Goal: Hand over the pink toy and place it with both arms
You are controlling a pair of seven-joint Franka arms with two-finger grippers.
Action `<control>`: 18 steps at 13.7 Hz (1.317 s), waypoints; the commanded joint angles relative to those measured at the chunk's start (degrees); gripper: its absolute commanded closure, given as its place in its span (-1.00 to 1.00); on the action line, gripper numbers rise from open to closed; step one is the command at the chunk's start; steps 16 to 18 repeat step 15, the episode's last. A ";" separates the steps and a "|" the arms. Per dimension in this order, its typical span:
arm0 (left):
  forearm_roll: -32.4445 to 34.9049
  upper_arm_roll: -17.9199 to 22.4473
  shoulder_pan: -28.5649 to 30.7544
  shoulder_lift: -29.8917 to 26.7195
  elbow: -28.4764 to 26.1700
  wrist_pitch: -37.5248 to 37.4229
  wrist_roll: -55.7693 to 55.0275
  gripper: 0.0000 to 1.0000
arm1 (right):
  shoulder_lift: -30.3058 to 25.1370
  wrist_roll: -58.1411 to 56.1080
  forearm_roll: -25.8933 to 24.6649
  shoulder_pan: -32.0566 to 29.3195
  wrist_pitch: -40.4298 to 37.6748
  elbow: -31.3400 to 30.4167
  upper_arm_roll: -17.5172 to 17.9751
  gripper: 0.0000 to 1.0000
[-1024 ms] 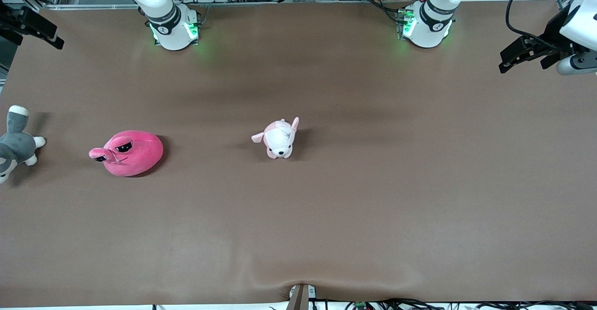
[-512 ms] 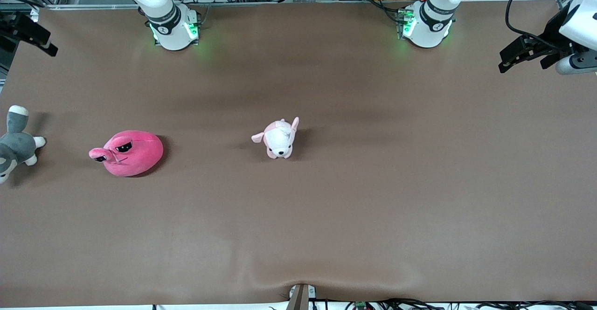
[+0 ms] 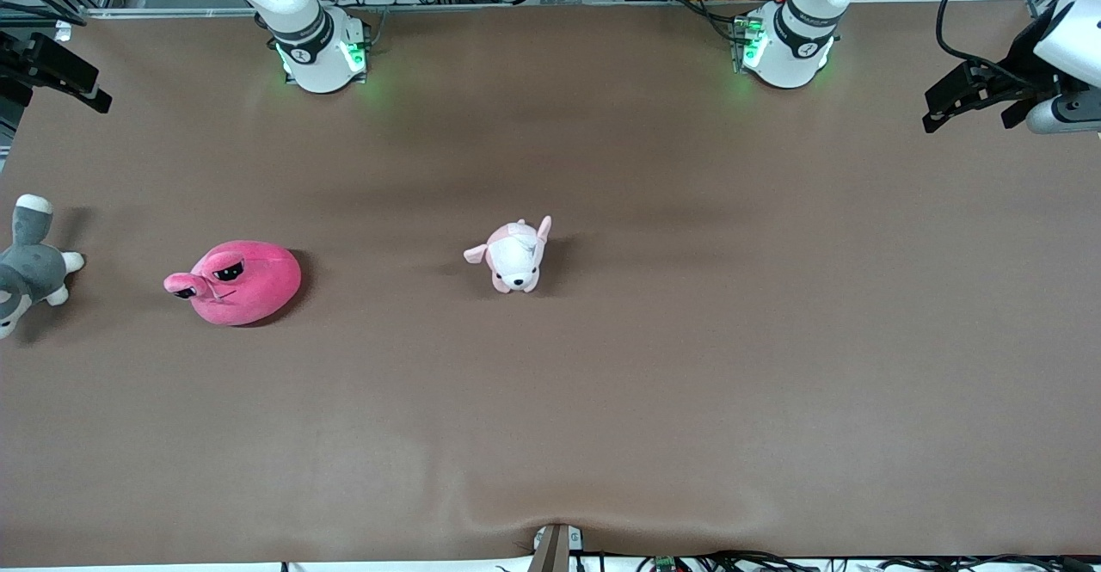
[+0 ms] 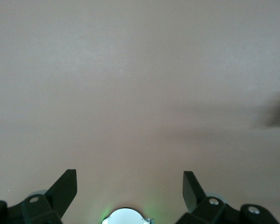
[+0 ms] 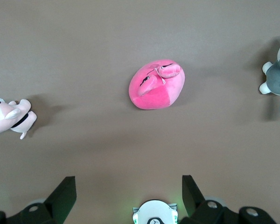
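The pink toy (image 3: 234,282) (image 5: 156,85), a round hot-pink plush with black eyes, lies on the brown table toward the right arm's end. My right gripper (image 3: 90,95) (image 5: 128,182) hangs open and empty over that end's edge, well apart from the toy, which the right wrist view shows whole. My left gripper (image 3: 968,120) (image 4: 129,179) hovers open over the left arm's end of the table. The left wrist view shows only bare table beneath it.
A small pale pink-and-white puppy plush (image 3: 514,255) (image 5: 9,116) stands mid-table. A grey-and-white plush dog (image 3: 26,267) (image 5: 277,79) lies at the table's edge beside the pink toy. The arm bases (image 3: 318,47) (image 3: 787,43) stand farthest from the front camera.
The right gripper has shifted slightly over its end of the table, and the left gripper has stayed where it was. None of the toys has moved.
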 commanded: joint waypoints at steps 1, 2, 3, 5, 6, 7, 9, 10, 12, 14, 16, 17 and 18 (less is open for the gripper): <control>0.68 -0.16 0.40 1.03 1.80 -0.60 0.96 -1.00 | 0.53 -0.03 -0.51 0.11 -1.27 1.45 -0.19 -1.00; 0.68 -0.16 0.40 1.03 1.80 -0.60 0.88 -1.00 | 0.53 -0.03 -0.51 0.03 -1.62 1.45 -0.19 -1.00; 0.68 -0.16 0.40 0.94 1.80 -0.77 0.88 -1.00 | 0.53 -0.03 -0.51 -0.06 -1.71 1.45 -0.28 -1.00; 0.68 -0.25 0.40 0.94 1.80 -0.95 0.96 -1.00 | 0.53 0.06 -0.51 -0.24 -2.41 1.45 -0.36 -1.00; 0.68 -0.16 0.31 0.94 2.07 -1.56 0.88 -1.00 | 0.53 0.06 -0.51 -0.33 -2.67 1.45 -0.36 -1.00; 0.68 -0.25 0.31 0.94 2.33 -1.74 0.88 -1.00 | 0.53 0.06 -0.51 -0.33 -2.68 1.45 -0.45 -1.00; 0.77 -0.25 0.40 0.94 2.42 -2.18 0.88 -1.00 | 0.53 0.06 -0.51 -0.24 -2.68 1.37 -0.45 -1.00; 0.77 -0.16 0.40 1.03 2.94 -2.44 0.88 -1.00 | 0.53 0.06 -0.51 -0.24 -2.68 1.45 -0.45 -1.00; 0.77 -0.25 0.22 1.03 3.47 -2.88 0.79 -1.00 | 0.53 0.06 -0.51 -0.24 -2.68 1.45 -0.45 -1.00; 0.77 -0.25 0.40 1.03 3.47 -3.15 0.70 -1.00 | 0.53 0.06 -0.51 -0.24 -2.68 1.37 -0.45 -1.00; 0.77 -0.16 0.40 1.03 3.47 -3.15 0.79 -1.00 | 0.53 0.06 -0.51 -0.24 -2.68 1.37 -0.37 -1.00; 0.77 -0.16 0.40 1.03 3.47 -3.15 0.79 -1.00 | 0.53 0.06 -0.51 -0.24 -2.68 1.37 -0.37 -1.00; 0.77 -0.16 0.40 1.03 3.47 -3.15 0.79 -1.00 | 0.53 0.06 -0.51 -0.24 -2.68 1.37 -0.37 -1.00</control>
